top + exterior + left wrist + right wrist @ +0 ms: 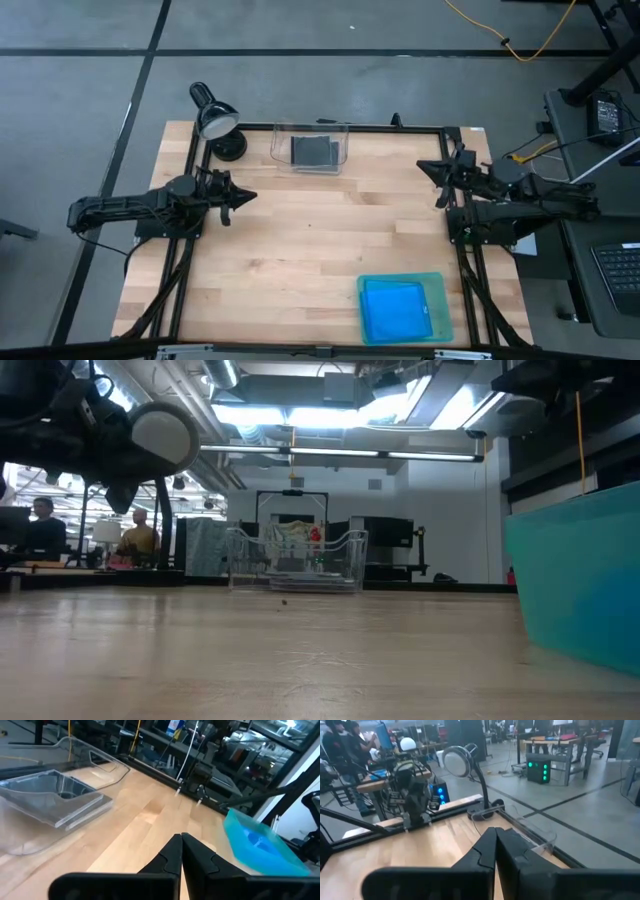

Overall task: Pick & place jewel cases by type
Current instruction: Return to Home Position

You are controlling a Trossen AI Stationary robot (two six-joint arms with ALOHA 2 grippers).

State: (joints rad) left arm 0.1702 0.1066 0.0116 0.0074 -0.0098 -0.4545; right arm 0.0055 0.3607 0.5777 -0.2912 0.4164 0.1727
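The left gripper point(181, 836) sits well left of the bin point(278, 145), its 2 fingers pressed together, holding nothing. Inside the clear bin the square dark cases point(315, 151) lie flat in a stack, with see-through lids. The right gripper point(495, 831), right of the bin, is pinched closed and empty. The blue cases point(393, 308) lie flat in the green tray point(400, 277), well apart from the bin.

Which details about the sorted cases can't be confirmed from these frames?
Number of blue cases in the green tray: high view, top one covers any below.
Tray contents, low view: its near wall hides them.
Number of dark cases in the clear bin: high view, stacked and too small.
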